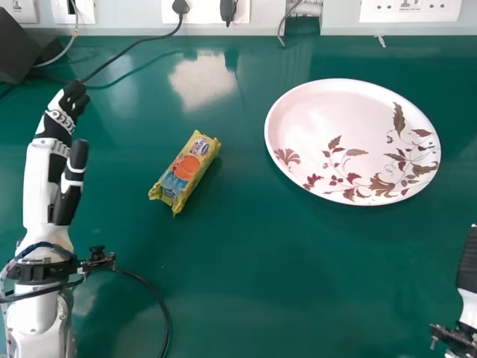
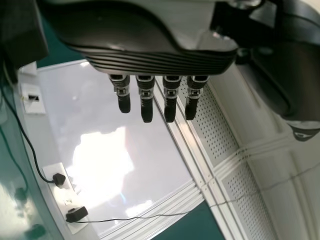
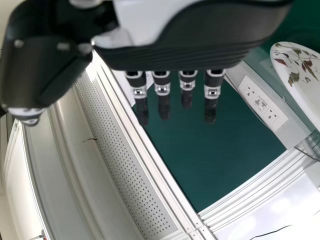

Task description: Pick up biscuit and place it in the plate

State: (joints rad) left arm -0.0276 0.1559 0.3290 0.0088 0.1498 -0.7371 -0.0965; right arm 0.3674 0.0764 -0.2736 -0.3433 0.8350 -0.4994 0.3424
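Observation:
The biscuit, a yellow packet (image 1: 186, 170), lies slantwise on the green table in the head view, between my left hand and the plate. A white oval plate (image 1: 328, 123) with brown leaf patterns stands right of it, bare inside. My left hand (image 1: 61, 123) is raised at the left, apart from the packet, its fingers open. In the left wrist view the left hand (image 2: 150, 55) has straight fingers. At the head view's right edge is part of my right hand (image 1: 468, 261), below the plate's level. The right wrist view shows the right hand (image 3: 175, 55) with its fingers extended.
Wall sockets (image 1: 411, 9) line the table's back edge, with black plugs and cables. A dark box (image 1: 16, 48) sits at the back left, a cable running from there behind the left hand. The green table (image 1: 246, 268) extends in front of packet and plate.

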